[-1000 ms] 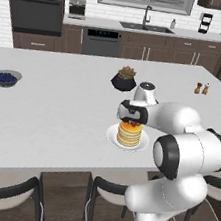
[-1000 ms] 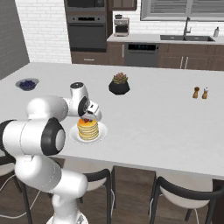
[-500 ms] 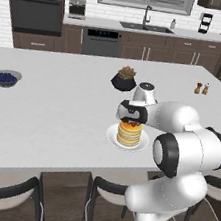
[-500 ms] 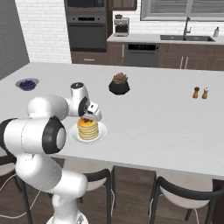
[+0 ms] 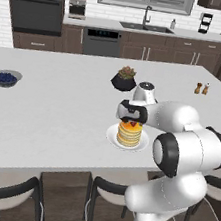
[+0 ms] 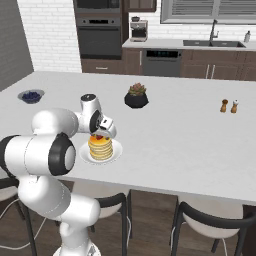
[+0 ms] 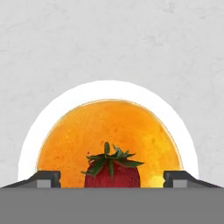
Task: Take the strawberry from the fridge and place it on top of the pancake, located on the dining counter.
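My jaws stand released around the strawberry (image 7: 112, 170), upright, leaves up-frame, on the pancake (image 7: 109, 140), bottom centre.

Matt speckled pancake (image 7: 109, 133), glossy white plate (image 7: 33, 133), faintly mottled stone-like dining counter (image 7: 109, 39)

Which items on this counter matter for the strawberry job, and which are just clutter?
Job:
strawberry
pancakes
plate
dining counter
gripper, open around the strawberry

Clutter:
bowl of blueberries
dark plant pot
salt and pepper shakers
chairs
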Controlling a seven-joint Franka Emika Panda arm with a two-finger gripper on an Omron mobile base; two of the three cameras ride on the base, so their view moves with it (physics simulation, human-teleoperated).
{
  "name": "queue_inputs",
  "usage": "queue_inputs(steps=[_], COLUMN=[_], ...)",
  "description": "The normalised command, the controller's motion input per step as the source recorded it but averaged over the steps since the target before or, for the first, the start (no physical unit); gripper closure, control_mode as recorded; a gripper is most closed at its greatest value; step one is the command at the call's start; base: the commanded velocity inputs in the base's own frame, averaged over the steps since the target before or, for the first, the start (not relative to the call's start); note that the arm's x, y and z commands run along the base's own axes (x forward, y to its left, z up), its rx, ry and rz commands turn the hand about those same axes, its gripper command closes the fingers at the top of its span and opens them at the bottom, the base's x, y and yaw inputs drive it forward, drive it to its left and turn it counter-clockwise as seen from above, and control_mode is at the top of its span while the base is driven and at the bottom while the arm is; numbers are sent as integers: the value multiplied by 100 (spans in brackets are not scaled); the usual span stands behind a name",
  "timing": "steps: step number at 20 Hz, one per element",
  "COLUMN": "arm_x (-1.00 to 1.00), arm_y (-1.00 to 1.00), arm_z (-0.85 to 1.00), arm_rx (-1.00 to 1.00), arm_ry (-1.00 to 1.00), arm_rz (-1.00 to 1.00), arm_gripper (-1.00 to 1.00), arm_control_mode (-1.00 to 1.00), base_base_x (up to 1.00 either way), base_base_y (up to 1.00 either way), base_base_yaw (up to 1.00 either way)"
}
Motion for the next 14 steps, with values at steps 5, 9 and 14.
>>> queue_inputs(steps=[5, 9, 14], arm_x=[0, -6, -47], arm_y=[0, 0, -14], arm_z=[13, 60, 74], arm_rx=[0, 0, 4], arm_ry=[0, -7, -14], arm_rz=[0, 0, 0], arm_gripper=[-100, -100, -100], arm_control_mode=[-100, -100, -100], base_base_x=[0, 0, 0], base_base_y=[0, 0, 0], base_base_yaw=[0, 0, 0])
